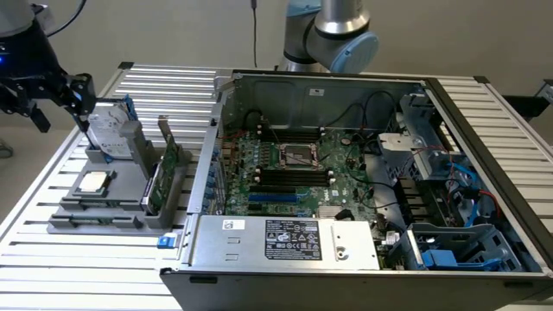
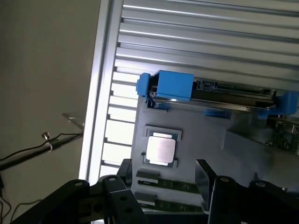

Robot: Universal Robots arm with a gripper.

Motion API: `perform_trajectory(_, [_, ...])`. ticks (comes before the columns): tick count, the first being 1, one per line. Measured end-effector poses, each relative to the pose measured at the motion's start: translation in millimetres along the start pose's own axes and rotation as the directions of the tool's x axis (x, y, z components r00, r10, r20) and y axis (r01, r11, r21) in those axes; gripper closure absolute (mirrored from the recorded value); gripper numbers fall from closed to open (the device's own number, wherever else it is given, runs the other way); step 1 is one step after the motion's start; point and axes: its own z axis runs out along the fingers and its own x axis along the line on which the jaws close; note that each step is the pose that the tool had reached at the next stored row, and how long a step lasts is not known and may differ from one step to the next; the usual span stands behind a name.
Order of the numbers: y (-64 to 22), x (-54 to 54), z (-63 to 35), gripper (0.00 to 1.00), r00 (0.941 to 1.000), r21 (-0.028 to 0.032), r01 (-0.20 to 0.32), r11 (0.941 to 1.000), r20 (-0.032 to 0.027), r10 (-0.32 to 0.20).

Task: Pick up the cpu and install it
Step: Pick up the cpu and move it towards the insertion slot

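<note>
The cpu is a small square chip with a silvery top. It lies flat in a recess of the grey holder on the exterior view's left. My gripper hangs well above the holder, up and to the left of the chip in the exterior view. It is open, and its black fingers have nothing between them. In the wrist view the chip lies just beyond the gap between the fingertips. The motherboard's socket sits in the middle of the open computer case.
On the same holder a silver hard drive with a blue bracket stands on edge behind the chip, and a thin green card stands to its right. The slatted aluminium table carries everything. A cable lies on the floor.
</note>
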Motion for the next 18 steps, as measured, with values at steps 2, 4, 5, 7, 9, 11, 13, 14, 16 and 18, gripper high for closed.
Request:
perform_trajectory(2, [-2.8, 0.1, 3.7, 0.35, 1.0000, -0.0002, 0.000, 1.0000, 0.0002, 0.000])
perform_trajectory(4, [-5.5, 0.1, 7.3, 0.35, 1.0000, -0.0002, 0.000, 1.0000, 0.0004, 0.000])
perform_trajectory(5, [-6.9, 0.2, 9.1, 0.35, 1.0000, -0.0003, 0.000, 1.0000, 0.0005, 0.000])
perform_trajectory(7, [-9.6, 0.3, 12.6, 0.35, 1.0000, -0.0002, 0.000, 1.0000, 0.0003, 0.000])
perform_trajectory(9, [-12.3, 0.4, 16.0, 0.35, 1.0000, -0.0002, 0.001, 1.0000, 0.0003, -0.001])
perform_trajectory(11, [-14.9, 0.5, 19.6, 0.35, 1.0000, -0.0002, 0.001, 1.0000, 0.0003, -0.001])
perform_trajectory(13, [-17.1, 0.6, 23.2, 0.35, 1.0000, -0.0002, 0.001, 1.0000, 0.0003, -0.001])
perform_trajectory(14, [-17.8, 0.5, 24.9, 0.35, 1.0000, -0.0001, 0.001, 1.0000, 0.0002, -0.001])
perform_trajectory(16, [-19.2, 0.4, 28.4, 0.35, 1.0000, -0.0001, 0.001, 1.0000, 0.0002, -0.001])
perform_trajectory(18, [-20.6, 0.3, 32.0, 0.35, 1.0000, -0.0001, 0.001, 1.0000, 0.0002, -0.001])
